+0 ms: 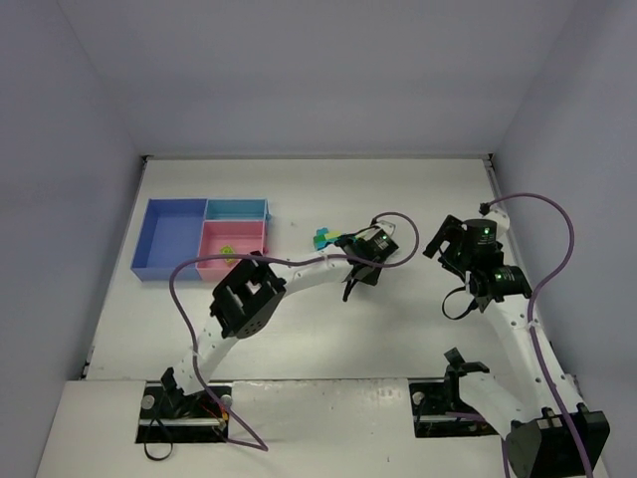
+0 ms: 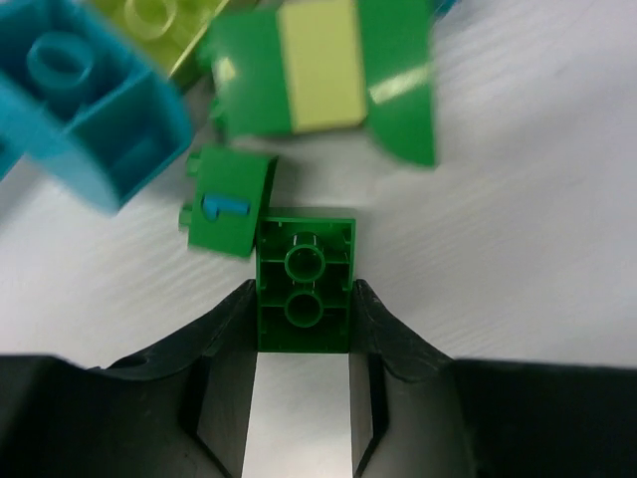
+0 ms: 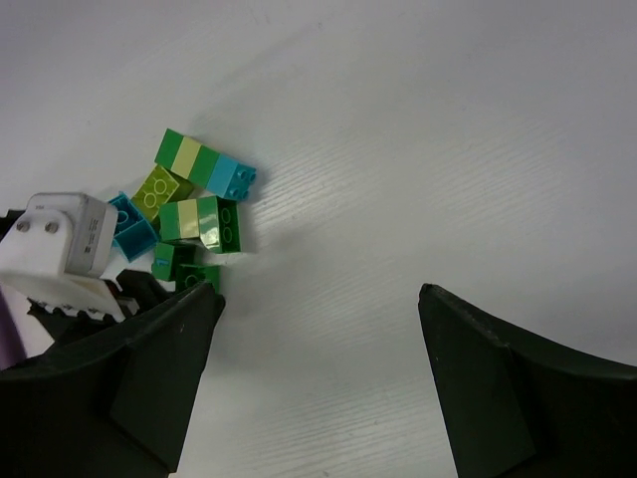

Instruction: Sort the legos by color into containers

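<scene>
Left wrist view: the left end effector (image 2: pixel 304 311) is closed on a dark green brick (image 2: pixel 305 261). One black finger presses each long side. The brick lies on the white surface (image 2: pixel 518 249) with its hollow underside facing the camera. Its far corner touches a smaller dark green brick with a blue mark (image 2: pixel 227 204).

Just beyond these lies a dark green brick with a pale yellow band (image 2: pixel 318 70). A teal brick (image 2: pixel 85 110) sits at far left, tilted and blurred. A yellow-green brick (image 2: pixel 159 25) shows at the top edge.

Right wrist view: the right end effector (image 3: pixel 318 294) stands open, fingers wide apart, nothing between them. It hangs over bare surface, apart from the lego pile (image 3: pixel 194 214). The pile lies to the left in that view, beside the left arm's white wrist housing (image 3: pixel 65 234).

Top external view: the pile (image 1: pixel 326 237) lies near mid-surface, to the right of the containers. The joined trays sit at the far left: the blue tray (image 1: pixel 169 244), the pink tray (image 1: pixel 251 239) and the light-blue tray (image 1: pixel 237 209). A small yellow-green piece (image 1: pixel 228 251) lies in the pink tray. The contents of the other two trays cannot be determined at this size.
</scene>
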Controlling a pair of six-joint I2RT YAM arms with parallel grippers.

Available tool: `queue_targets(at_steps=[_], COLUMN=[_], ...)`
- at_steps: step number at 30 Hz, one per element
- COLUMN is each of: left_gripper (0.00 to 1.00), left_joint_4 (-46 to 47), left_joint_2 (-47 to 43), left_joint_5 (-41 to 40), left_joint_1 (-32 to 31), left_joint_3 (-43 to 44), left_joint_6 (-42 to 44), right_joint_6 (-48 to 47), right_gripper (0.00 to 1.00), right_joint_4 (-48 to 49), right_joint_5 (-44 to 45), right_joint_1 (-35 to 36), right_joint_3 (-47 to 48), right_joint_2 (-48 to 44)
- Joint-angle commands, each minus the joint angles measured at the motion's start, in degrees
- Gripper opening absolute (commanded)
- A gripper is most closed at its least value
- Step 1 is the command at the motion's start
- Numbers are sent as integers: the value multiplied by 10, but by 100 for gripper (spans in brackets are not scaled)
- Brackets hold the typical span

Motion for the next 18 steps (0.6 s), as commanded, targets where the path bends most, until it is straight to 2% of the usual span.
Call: queue_targets(at_steps=[1,7,10,13,16,17,18], left_gripper=[0,0,0,0,0,0,0], left_joint_4=[-6,-48,-82,-107,-138,-148,-154], left_joint_2=[-104,-274,-351,-412,-444,-449,-450], left_joint_5=[-21,-27,-16,-13,-13,7,7], left_joint_1=[7,33,88,156,262,329,362], left_joint_3=[-47,-143,-177,-199,-208,-210,-210], left_joint_6=[-4,0,9,30,52,59,66], right_joint_6=[-7,-21,-28,-32,-35,-35,-35], right_gripper=[80,80,80,80,80,80,80], right_joint_4=[9,9,10,12,16,17,19], right_joint_5=[9,4,3,1,-9,-11,-12], right_joint_1=[-2,-2,-2,-1,1,2,4], right_joint_3=[7,21,29,37,46,48,49], right_joint_2=[-2,20,31,40,49,50,53])
